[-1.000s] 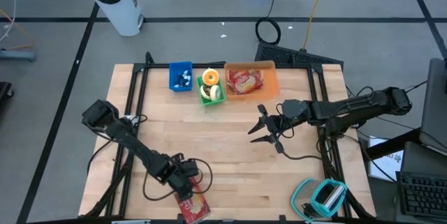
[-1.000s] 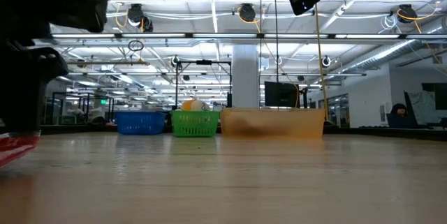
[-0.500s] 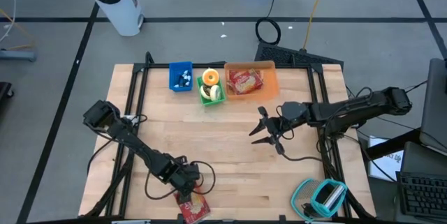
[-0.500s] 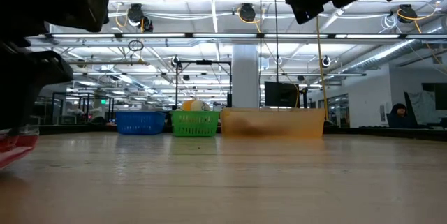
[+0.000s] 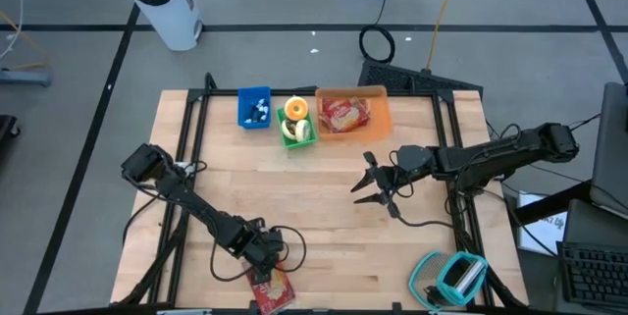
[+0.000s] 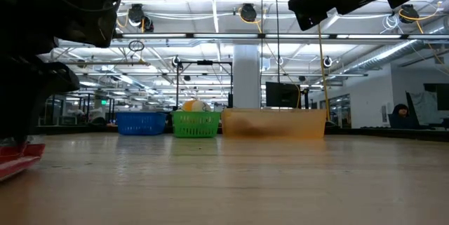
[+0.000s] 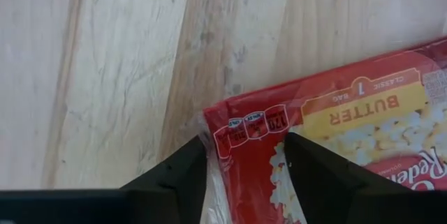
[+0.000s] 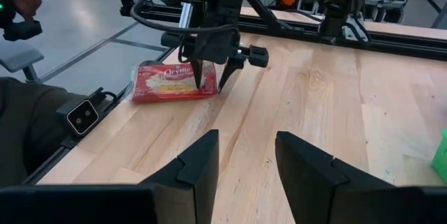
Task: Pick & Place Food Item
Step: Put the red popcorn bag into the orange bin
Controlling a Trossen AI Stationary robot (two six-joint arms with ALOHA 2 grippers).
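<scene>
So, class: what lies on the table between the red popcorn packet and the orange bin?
Only bare wooden table lies between the popcorn packet and the orange bin, as the high view shows.

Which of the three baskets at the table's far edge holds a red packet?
The orange basket, the largest, at the row's right end; the blue basket and green basket hold other items.

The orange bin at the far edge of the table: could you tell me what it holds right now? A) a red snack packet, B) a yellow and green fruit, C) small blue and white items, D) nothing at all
A: in the high view the orange bin holds a red snack packet; another red popcorn packet lies at the near edge under the left gripper.
</scene>
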